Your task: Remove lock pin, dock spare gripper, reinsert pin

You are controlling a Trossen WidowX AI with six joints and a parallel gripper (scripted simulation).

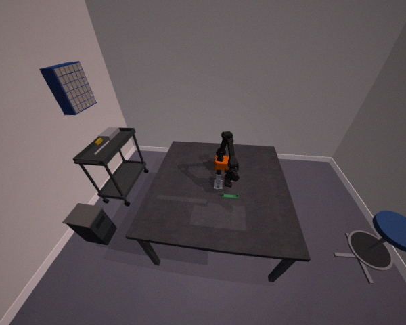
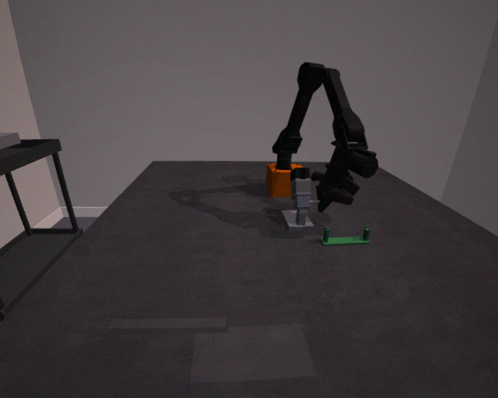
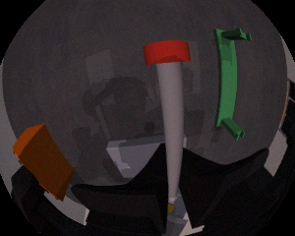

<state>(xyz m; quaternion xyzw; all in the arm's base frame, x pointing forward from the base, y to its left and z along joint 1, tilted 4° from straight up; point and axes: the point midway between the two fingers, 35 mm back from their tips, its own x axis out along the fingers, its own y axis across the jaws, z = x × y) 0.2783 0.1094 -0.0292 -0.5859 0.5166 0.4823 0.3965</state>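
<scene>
My gripper (image 1: 227, 183) (image 2: 321, 206) (image 3: 166, 147) is shut on the lock pin (image 2: 314, 201) (image 3: 171, 103), a pale rod with a red head. The pin lies level in the exterior view, its thin end at the side of the grey mount (image 1: 218, 181) (image 2: 301, 197); how far it is in is hidden. The mount's base plate (image 2: 289, 219) (image 3: 133, 153) is flat on the table. A black part (image 1: 218, 172) (image 2: 300, 172), seemingly the spare gripper's, tops the grey upright. The green cradle (image 1: 230, 196) (image 2: 345, 240) (image 3: 228, 81) in front holds nothing.
The orange block (image 1: 220, 164) (image 2: 277, 184) (image 3: 41, 159) under the arm's base stands behind the mount. The dark table (image 1: 266, 223) (image 2: 133, 274) carries all of these. A cart (image 1: 121, 141) stands left of it, a blue stool (image 1: 395, 229) at the right.
</scene>
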